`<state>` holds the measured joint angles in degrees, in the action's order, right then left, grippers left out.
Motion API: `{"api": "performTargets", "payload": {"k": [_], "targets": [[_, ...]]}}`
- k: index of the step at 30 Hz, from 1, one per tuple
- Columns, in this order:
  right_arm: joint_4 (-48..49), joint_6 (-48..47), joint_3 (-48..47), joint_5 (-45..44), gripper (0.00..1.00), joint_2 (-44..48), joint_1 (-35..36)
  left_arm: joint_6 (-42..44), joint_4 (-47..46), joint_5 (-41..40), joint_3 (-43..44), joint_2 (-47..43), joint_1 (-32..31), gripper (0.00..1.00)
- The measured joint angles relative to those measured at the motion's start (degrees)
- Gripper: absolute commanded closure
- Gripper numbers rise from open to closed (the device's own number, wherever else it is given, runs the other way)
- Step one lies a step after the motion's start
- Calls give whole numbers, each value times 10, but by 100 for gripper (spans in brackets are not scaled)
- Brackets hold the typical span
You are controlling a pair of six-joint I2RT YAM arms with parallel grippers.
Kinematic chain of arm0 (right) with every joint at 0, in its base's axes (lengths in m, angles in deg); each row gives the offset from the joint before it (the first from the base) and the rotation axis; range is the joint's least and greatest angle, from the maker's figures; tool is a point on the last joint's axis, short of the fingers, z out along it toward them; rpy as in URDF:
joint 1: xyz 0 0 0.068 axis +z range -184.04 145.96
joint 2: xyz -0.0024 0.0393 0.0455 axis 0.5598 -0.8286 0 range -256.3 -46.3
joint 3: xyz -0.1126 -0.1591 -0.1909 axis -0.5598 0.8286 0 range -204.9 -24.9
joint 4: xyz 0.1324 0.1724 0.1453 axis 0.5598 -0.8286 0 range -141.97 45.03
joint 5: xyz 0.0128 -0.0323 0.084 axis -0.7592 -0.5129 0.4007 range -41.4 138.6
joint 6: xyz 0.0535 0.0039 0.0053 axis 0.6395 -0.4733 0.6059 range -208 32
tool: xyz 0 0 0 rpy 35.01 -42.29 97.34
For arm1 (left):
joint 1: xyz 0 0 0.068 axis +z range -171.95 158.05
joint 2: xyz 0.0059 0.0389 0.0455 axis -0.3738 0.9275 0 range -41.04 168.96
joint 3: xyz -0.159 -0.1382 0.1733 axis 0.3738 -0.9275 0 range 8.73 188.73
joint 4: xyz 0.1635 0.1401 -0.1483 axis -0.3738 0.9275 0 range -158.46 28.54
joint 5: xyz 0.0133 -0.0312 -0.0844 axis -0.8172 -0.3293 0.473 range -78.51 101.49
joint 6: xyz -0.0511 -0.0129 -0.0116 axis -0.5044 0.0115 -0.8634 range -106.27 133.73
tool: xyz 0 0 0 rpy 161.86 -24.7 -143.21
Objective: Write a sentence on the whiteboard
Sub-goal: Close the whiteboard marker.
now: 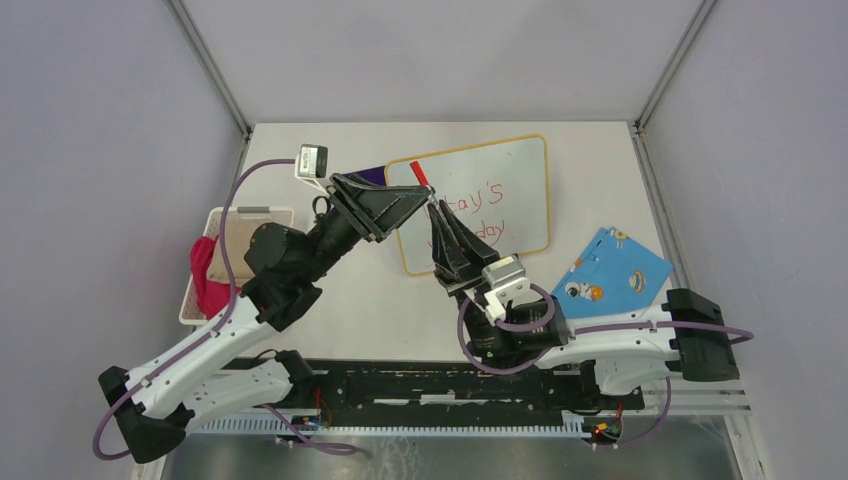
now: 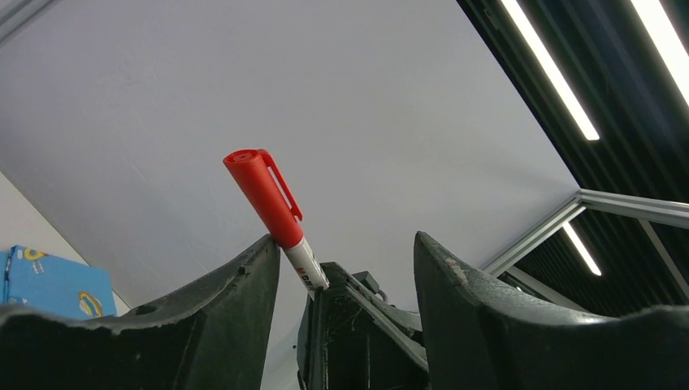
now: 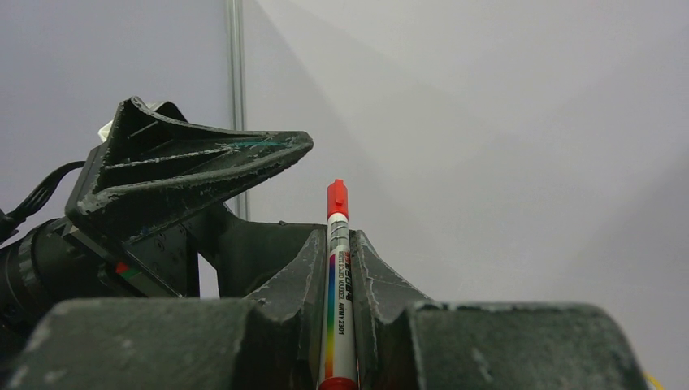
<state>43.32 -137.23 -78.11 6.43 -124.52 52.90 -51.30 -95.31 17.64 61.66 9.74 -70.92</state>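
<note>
Right end effector (image 3: 337, 244) fills the bottom of its own wrist view, pinching a marker (image 3: 338, 284) that stands upright between its jaws, red cap on top. Left end effector (image 2: 348, 241) faces it with jaws spread wide. The capped end of the marker rises right beside one of its fingers (image 2: 236, 301); whether they touch I cannot tell.

From above, both meet over the near left part of the whiteboard (image 1: 515, 165), which lies flat and slightly turned on the white counter (image 1: 340, 310), towards the far middle. Its far edge sits close to the counter's back edge. The sentence (image 1: 482, 195) shows in red, partly hidden by the arms.

A white basket (image 1: 238, 214) with a pink cloth (image 1: 205, 272) sits at the left edge, and a blue patterned cloth (image 1: 612, 265) lies near the right edge, just apart from the whiteboard's near right corner. Something dark purple (image 1: 372, 175) peeks out by the board's left corner. Grey walls and metal posts (image 1: 215, 70) close the space on three sides. White counter shows between the whiteboard and the arm bases.
</note>
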Motion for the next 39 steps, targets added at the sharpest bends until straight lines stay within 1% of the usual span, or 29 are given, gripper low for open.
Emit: {"api": "performTargets", "payload": {"k": [8,15,20,25,31,39], "targets": [[0,11,1,-1,100,8,0,0,3,0,0,-3,0,27],[0,33,8,-1,100,27,0,0,13,-1,0,-3,0,19],[-1,66,38,3,100,61,0,9,31,-17,5,-3,0,15],[0,110,72,14,100,118,0,38,59,-34,43,1,0,15],[-2,152,93,36,100,156,0,56,56,-35,98,30,0,17],[-5,184,108,52,100,177,0,58,52,-3,102,80,0,20]]}}
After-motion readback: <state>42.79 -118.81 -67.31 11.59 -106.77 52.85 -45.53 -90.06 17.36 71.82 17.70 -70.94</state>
